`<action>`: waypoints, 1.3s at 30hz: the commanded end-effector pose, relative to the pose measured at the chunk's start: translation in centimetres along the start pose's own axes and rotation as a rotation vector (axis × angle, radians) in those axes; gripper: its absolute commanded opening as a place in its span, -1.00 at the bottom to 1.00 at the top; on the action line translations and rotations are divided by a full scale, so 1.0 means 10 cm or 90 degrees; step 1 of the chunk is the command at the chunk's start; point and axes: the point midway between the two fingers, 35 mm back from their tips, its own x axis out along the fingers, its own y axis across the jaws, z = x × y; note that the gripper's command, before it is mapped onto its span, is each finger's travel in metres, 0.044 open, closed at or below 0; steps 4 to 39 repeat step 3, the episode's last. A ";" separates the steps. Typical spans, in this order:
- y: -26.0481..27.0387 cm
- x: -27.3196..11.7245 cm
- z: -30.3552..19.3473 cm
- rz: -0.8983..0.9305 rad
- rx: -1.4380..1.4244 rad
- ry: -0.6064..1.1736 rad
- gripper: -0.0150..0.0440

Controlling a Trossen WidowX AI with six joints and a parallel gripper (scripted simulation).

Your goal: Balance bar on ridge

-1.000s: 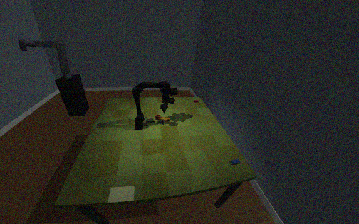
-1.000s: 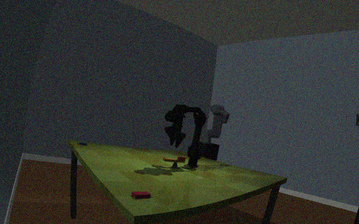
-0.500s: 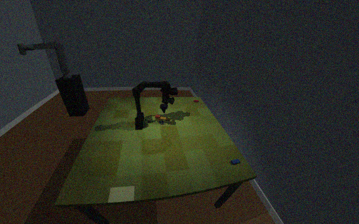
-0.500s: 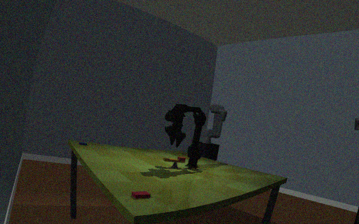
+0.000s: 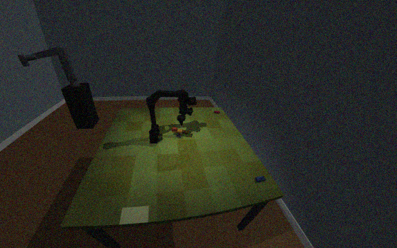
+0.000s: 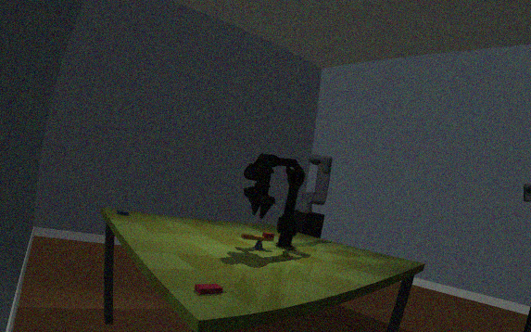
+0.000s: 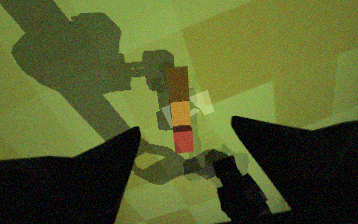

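Note:
The orange-brown bar (image 5: 181,131) (image 6: 251,237) (image 7: 180,112) lies across the small dark blue ridge (image 5: 179,136) (image 6: 259,245), clear of the table at both ends. It looks about level in the exterior view. A red block (image 5: 174,129) (image 6: 268,236) (image 7: 183,141) is at the bar's end nearer the arm base. My gripper (image 5: 181,124) (image 6: 258,216) (image 7: 186,124) is wide open and empty, above the bar and not touching it. In the wrist view the ridge is not clearly seen beneath the bar.
The table (image 5: 217,145) (image 6: 341,269) also bears a red block (image 5: 217,112) (image 6: 208,288) near one corner, a blue block (image 5: 260,179) (image 6: 122,212) near another, and a pale square (image 5: 134,215) at an edge. A separate arm stands on a black pedestal (image 5: 81,105) beyond the table.

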 end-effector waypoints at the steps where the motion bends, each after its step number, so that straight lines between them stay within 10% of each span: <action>1: 0.00 0.00 0.00 -0.001 0.000 0.002 1.00; 39: 0.00 0.00 0.00 -0.001 0.000 0.002 1.00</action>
